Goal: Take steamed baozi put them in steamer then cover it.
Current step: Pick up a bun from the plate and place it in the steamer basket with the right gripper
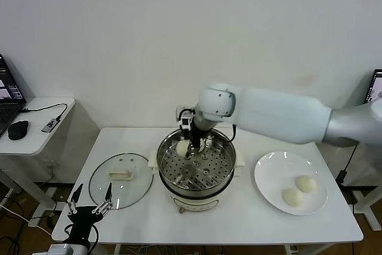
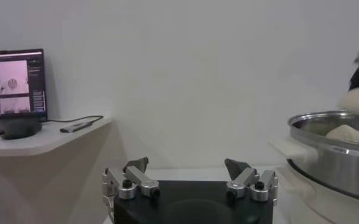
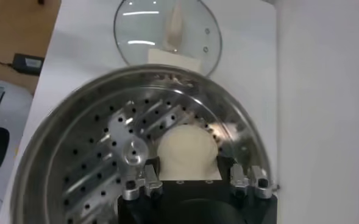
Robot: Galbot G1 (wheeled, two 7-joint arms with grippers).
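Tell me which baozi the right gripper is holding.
The one in the steamer, between the right gripper's fingers: baozi. Of the other three visible, two lie on the plate and one lies loose in the steamer.

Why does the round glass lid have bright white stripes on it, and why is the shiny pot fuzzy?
Right wrist view: the stripes on the cover are reflected light. Left wrist view: the steamer sits close at the picture's edge, out of focus.

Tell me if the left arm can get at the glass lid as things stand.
Probably yes. The left gripper hangs open at the table's front left edge, right beside the cover, which lies flat on the table with its handle up and nothing on it. The right gripper is in the steamer, out of the way.
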